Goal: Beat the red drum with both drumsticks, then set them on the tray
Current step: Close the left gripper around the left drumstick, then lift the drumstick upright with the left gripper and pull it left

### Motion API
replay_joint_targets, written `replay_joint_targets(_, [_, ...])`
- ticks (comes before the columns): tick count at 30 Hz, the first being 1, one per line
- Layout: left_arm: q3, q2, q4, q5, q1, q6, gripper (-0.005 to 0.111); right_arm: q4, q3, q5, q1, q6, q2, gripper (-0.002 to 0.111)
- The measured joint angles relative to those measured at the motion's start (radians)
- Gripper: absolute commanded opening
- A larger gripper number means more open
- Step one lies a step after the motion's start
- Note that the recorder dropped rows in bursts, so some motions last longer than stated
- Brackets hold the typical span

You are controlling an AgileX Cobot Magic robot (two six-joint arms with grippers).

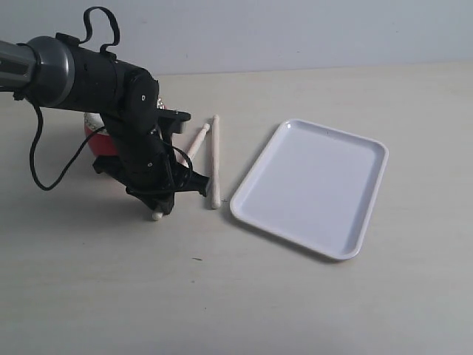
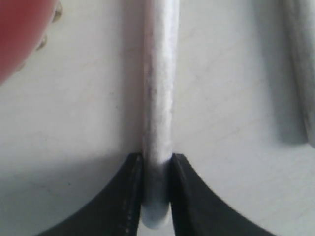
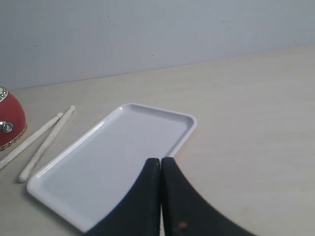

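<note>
We note the left pincer clamped narrow on one slim pale wooden drumstick close to its rounded end, just beside the squat glossy red drum. The matching second drumstick lies on the beige surface between the gripped one and the flat white rectangular plastic tray. We find the right pincer with jaws pressed together, empty, facing the tray.

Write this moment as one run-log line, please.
left gripper: shut on first drumstick near its end, beside red drum | right gripper: shut, empty | second drumstick: on table | tray: empty
</note>
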Motion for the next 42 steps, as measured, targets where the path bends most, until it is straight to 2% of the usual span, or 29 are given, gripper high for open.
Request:
replay_joint_targets(11, [0.0, -0.007, -0.006, 0.015, 0.0, 0.0, 0.0, 0.0, 0.0, 0.0, 0.0, 0.0, 0.0, 0.0])
replay_joint_targets(20, [0.0, -0.078, -0.008, 0.031, 0.0, 0.0, 0.0, 0.0, 0.0, 0.0, 0.0, 0.0, 0.0, 0.0])
replay_joint_targets(23, [0.0, -0.101, -0.008, 0.054, -0.013, 0.0, 0.0, 0.0, 0.0, 0.0, 0.0, 0.0, 0.0, 0.0])
replay_joint_targets(30, [0.071, -0.194, 0.0, 0.052, -0.105, 0.0, 0.0, 0.0, 0.0, 0.0, 0.0, 0.0, 0.0, 0.0])
replay_joint_targets(42, [0.087, -0.421, 0.087, 0.084, -0.107, -0.031, 0.0, -0.023, 0.0, 0.0, 0.0, 0.0, 0.0, 0.0])
